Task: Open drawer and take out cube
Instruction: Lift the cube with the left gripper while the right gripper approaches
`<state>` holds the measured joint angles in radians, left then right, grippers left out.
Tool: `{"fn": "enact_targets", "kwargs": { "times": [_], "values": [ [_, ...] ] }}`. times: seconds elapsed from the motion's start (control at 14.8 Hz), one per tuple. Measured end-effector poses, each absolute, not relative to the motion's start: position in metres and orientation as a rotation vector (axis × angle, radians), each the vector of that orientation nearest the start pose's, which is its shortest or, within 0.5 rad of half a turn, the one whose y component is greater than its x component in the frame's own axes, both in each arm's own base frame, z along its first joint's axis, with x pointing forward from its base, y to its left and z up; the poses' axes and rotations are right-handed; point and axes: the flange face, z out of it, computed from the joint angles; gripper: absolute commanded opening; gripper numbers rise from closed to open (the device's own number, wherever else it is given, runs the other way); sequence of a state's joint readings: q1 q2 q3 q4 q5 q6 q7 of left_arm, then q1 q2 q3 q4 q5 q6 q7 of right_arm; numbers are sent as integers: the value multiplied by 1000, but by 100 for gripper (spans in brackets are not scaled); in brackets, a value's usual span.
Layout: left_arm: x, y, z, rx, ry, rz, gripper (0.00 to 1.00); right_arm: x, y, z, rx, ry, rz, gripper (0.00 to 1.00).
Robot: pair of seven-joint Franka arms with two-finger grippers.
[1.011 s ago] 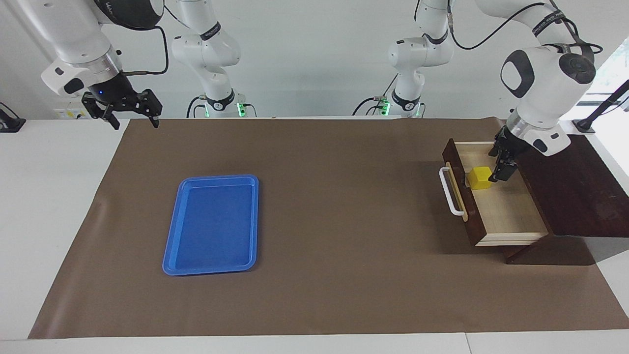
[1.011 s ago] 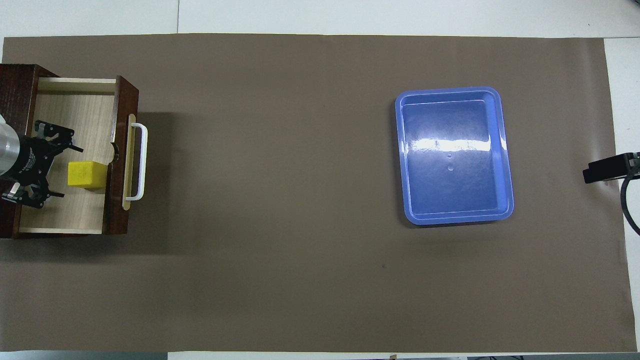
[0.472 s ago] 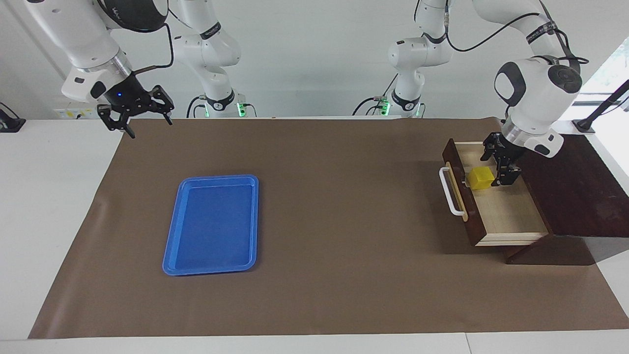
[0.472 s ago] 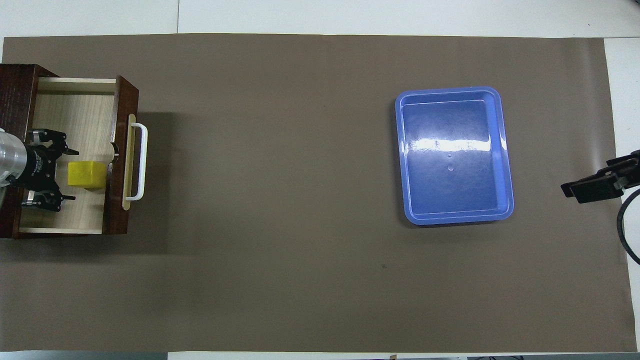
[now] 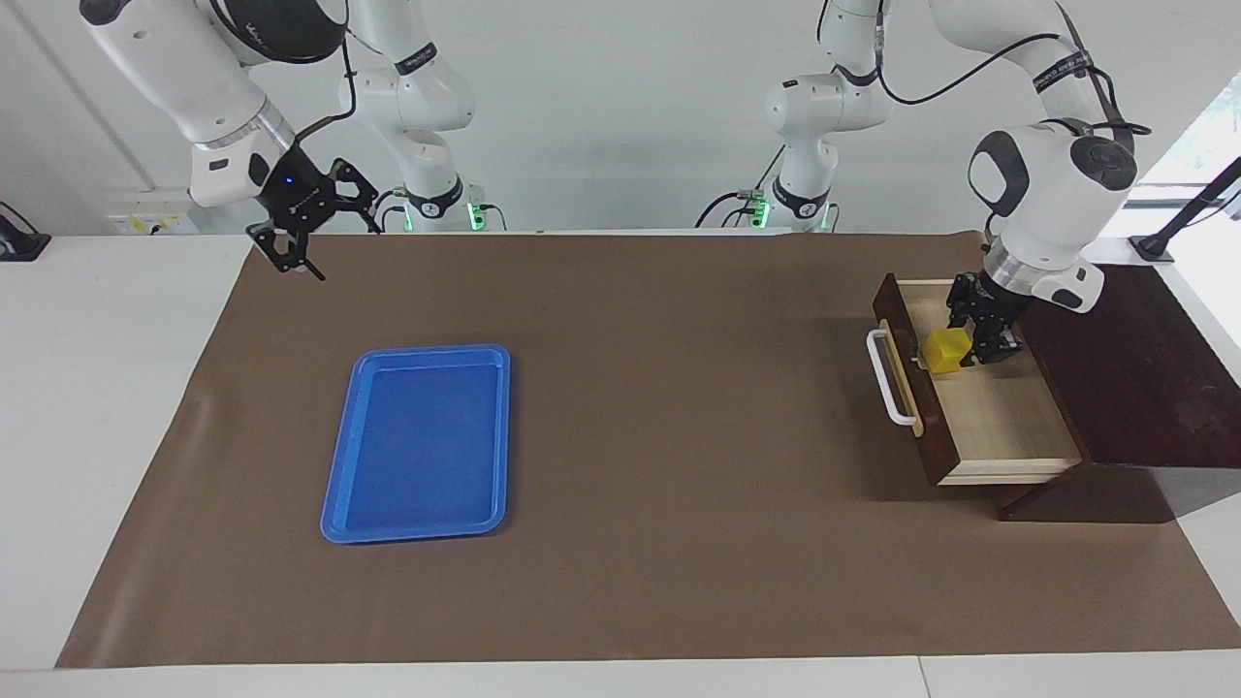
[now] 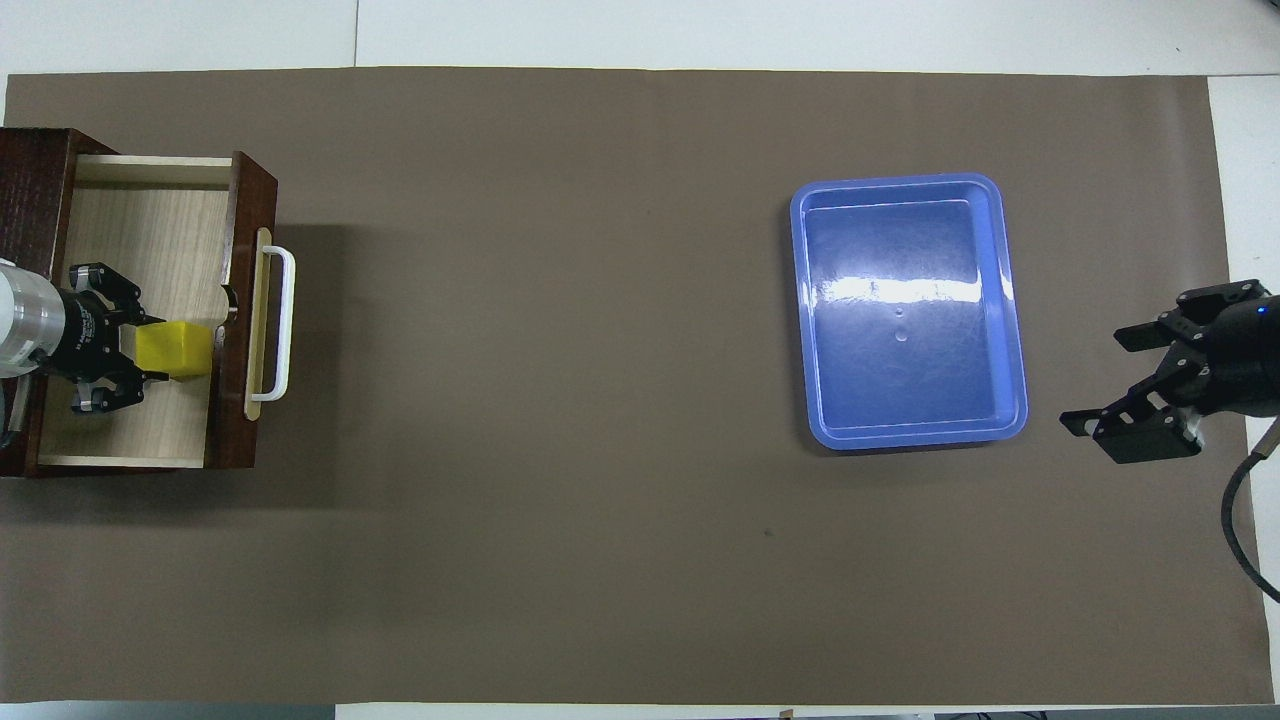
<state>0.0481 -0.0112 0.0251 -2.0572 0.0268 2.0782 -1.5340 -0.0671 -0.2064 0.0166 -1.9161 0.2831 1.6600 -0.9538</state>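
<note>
The dark wood drawer stands pulled open at the left arm's end of the table, white bar handle toward the table's middle. In the overhead view its pale interior shows. The yellow cube rests on the drawer floor just inside the front panel, also seen from overhead. My left gripper is down in the drawer, its fingers closed against the cube's two sides. My right gripper hangs open and empty in the air over the mat's edge at the right arm's end.
A flat blue tray lies empty on the brown mat toward the right arm's end. The dark wood box that houses the drawer sits at the table's edge at the left arm's end.
My left gripper's fingers moved onto the cube and narrowed against its sides; the cube stayed put. My right gripper swung in from the table's end over the mat and turned.
</note>
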Motion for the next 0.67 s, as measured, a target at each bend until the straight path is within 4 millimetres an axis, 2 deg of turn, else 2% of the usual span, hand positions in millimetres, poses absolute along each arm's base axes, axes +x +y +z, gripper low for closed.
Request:
{"fn": "enact_targets", "kwargs": {
  "times": [0.27, 0.34, 0.47, 0.54, 0.67],
  "values": [
    [556, 40, 461, 2201, 2250, 46, 0, 480, 32, 570, -2346, -1470, -248, 100],
    [558, 39, 473, 2207, 2256, 33, 0, 479, 38, 566, -2279, -1528, -280, 100],
    [563, 29, 515, 2207, 2275, 13, 0, 476, 53, 555, -2173, -1608, -312, 100],
    [564, 15, 537, 2198, 2292, 6, 0, 475, 61, 551, -2130, -1639, -323, 100],
    [565, -33, 566, 2122, 2364, 9, 0, 472, 79, 544, -2034, -1696, -349, 100]
  ]
}}
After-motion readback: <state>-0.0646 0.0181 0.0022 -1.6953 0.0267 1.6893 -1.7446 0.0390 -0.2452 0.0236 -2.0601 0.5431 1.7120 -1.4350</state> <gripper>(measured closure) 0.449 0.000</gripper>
